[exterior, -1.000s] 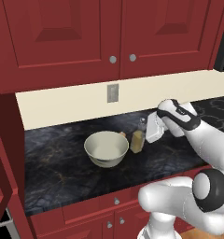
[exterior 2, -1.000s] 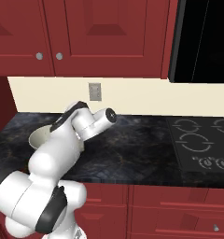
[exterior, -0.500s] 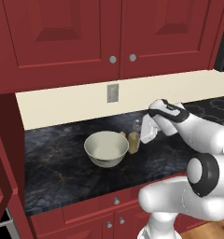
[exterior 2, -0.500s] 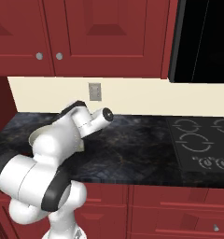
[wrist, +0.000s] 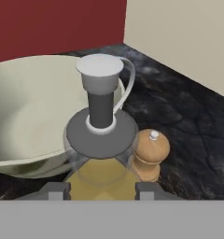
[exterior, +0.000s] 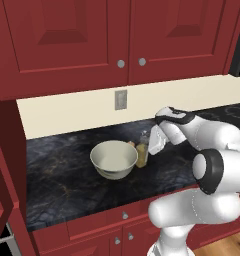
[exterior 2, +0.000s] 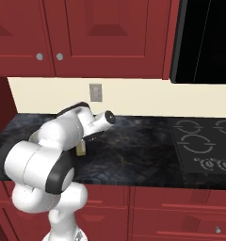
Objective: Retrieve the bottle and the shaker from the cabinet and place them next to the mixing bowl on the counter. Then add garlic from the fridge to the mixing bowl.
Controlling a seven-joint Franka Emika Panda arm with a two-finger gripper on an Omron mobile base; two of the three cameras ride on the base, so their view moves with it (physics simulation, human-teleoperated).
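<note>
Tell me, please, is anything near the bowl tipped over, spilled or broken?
Nothing stands out. The bottle and the shaker stand upright beside the mixing bowl on the counter, with no spill visible.

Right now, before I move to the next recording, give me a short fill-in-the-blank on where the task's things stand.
1. The bottle stands on the ____, between the tips of the claw.
2. The shaker stands beside the bottle, with the ____ on the bottle's other side.
3. The cabinet doors above the counter are ____.
4. Inside, the mixing bowl is ____.

Missing words: counter; mixing bowl; closed; empty
</note>
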